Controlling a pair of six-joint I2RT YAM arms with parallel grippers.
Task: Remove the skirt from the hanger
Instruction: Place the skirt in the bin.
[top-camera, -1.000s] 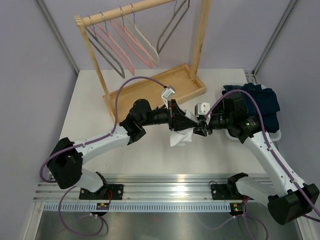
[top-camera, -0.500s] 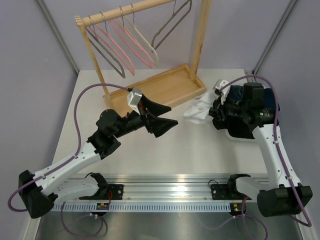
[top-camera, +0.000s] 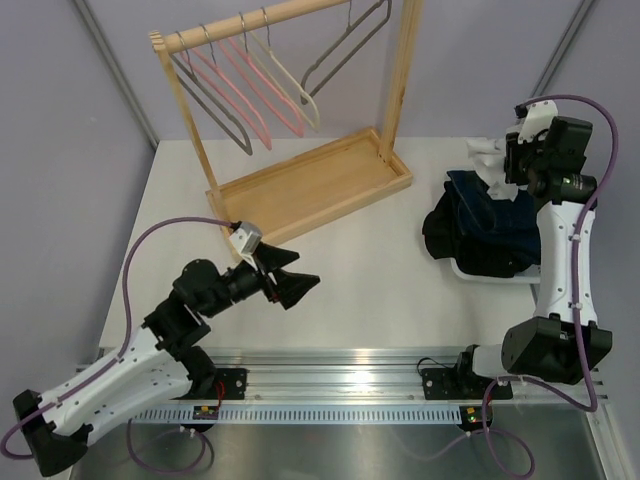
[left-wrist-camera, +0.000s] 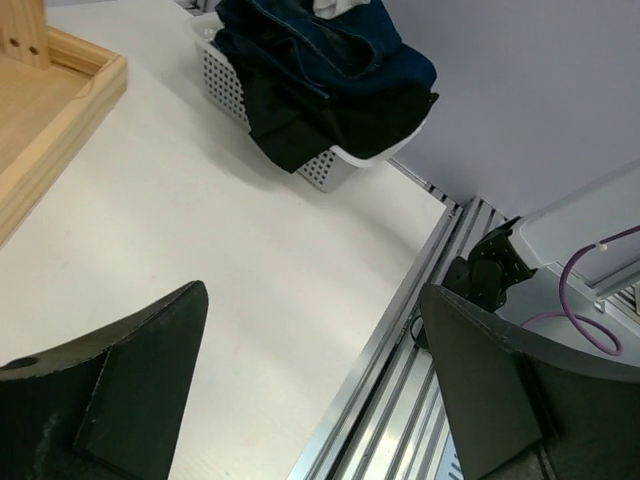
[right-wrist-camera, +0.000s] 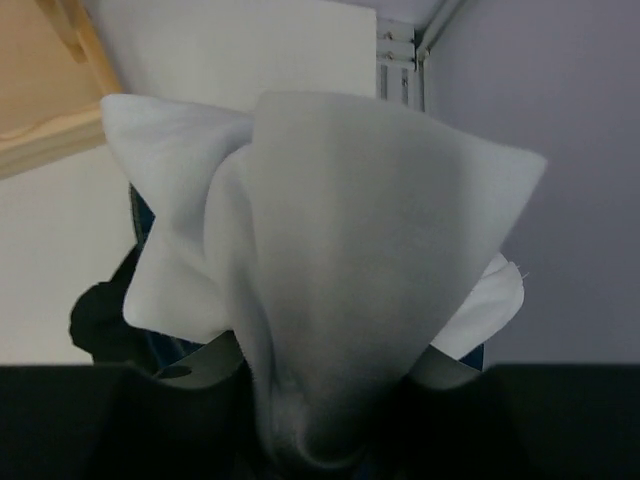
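At the lower left of the top view, the left gripper (top-camera: 297, 279) has its jaws wide apart and empty. Its arm is folded low near the table's front edge, probably parked clear of the work. At upper left, the wooden rack (top-camera: 300, 185) carries only bare hangers (top-camera: 250, 95). Of the 2 arms, the right one stands tall along the right edge with its wrist bent inward. At upper right, the right gripper (top-camera: 508, 160) is clamped on the bunched white skirt (top-camera: 487, 150), holding it above the basket (top-camera: 470, 270) of dark clothes (top-camera: 490, 225), seemingly ready to drop it there.
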